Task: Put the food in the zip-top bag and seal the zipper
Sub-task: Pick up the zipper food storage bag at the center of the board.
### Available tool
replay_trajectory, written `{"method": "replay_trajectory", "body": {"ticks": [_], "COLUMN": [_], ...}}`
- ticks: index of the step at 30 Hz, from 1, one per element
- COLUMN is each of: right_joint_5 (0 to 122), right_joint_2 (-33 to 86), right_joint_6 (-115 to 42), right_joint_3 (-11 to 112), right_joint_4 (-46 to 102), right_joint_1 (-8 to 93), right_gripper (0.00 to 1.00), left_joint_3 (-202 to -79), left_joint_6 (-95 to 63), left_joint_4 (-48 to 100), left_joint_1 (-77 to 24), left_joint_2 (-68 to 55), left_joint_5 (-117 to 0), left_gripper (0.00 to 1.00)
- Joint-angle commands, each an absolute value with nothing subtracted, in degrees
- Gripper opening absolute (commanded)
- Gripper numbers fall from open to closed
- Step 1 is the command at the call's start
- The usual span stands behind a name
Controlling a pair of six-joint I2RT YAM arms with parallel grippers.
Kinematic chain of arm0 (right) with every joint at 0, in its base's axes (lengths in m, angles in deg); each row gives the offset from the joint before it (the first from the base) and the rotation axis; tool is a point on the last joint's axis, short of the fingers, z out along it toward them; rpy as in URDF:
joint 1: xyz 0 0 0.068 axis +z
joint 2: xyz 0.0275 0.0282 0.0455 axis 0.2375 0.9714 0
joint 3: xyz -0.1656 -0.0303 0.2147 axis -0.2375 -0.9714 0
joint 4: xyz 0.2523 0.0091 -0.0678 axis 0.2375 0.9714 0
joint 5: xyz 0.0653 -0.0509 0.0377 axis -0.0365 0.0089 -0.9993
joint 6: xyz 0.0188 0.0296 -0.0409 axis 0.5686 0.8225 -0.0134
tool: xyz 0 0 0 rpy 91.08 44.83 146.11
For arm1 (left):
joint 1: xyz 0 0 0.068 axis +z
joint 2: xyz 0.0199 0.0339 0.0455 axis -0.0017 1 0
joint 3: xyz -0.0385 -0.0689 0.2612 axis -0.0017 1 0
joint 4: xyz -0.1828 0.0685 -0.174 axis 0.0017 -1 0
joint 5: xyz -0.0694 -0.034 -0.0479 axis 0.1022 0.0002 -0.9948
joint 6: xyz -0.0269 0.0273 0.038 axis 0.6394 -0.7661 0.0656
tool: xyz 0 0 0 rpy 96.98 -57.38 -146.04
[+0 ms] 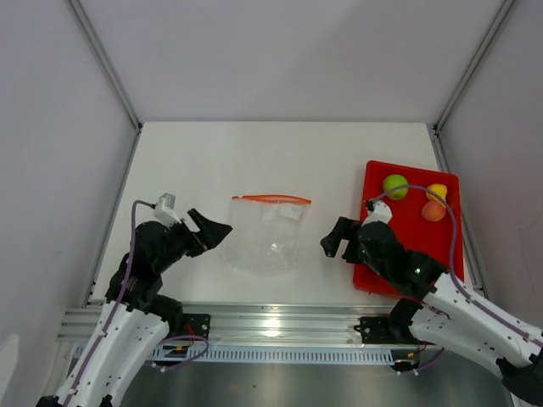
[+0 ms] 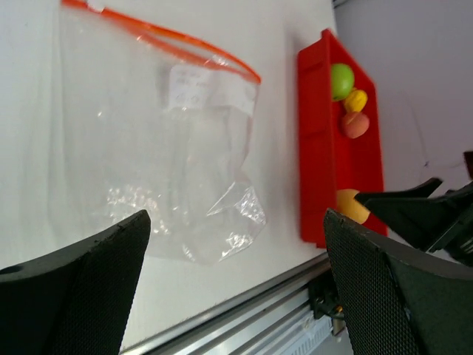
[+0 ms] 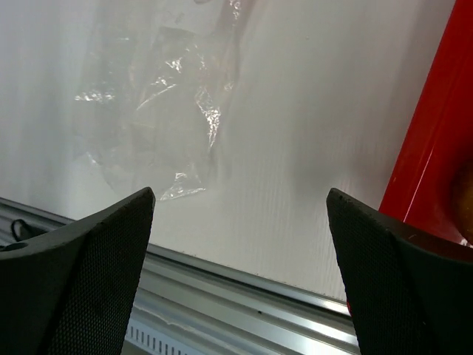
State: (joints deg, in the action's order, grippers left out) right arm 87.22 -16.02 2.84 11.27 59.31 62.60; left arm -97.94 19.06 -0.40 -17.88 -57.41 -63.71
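- Left gripper (image 1: 212, 230) and right gripper (image 1: 336, 241) are both gaping wide, gripping nothing.
- Food (image 1: 395, 186) is sitting in the red tray (image 1: 412, 234), just beyond the right gripper — the nearer arm.

Top camera looking down on zip-top bag (image 1: 270, 239) from high; I'm seeing wrist cameras facing it low, close, from left and right; all sharing bag.

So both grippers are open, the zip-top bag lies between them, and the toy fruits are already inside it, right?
No: the toy fruits are in the red tray, not the zip-top bag, as the top view shows. The rest holds.
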Motion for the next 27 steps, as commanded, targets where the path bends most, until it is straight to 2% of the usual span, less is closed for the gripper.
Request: {"method": "replay_trajectory", "body": {"ticks": [1, 4, 10, 19, 27], "right_joint_5": [86.04, 80.77, 75.93, 59.85, 50.89], "right_joint_2": [-5.48, 5.07, 25.18, 40.5, 54.55], "right_joint_6": [-4.91, -11.15, -15.82, -12.05, -9.67], "right_joint_3": [18.7, 24.14, 36.11, 42.1, 48.16], "right_joint_4": [53.96, 48.07, 44.71, 30.84, 25.02], "right_joint_1": [62.34, 62.25, 58.92, 48.29, 45.82], "right_gripper": [1.0, 0.99, 0.99, 0.99, 0.99], "left_joint_3": [-102.74, -101.7, -96.86, -95.27, -94.66], "left_joint_6": [12.78, 14.25, 19.18, 20.77, 21.56], "left_joint_4": [-11.16, -14.34, -10.91, -12.23, -15.39], "left_joint_1": [-18.03, -18.03, -18.03, -18.03, -18.03], "left_joint_2": [-56.37, -59.17, -70.68, -77.64, -81.33], "left_joint_5": [-64.69, -66.52, -72.07, -81.21, -81.83], "left_gripper": [1.0, 1.0, 1.0, 1.0, 0.99]}}
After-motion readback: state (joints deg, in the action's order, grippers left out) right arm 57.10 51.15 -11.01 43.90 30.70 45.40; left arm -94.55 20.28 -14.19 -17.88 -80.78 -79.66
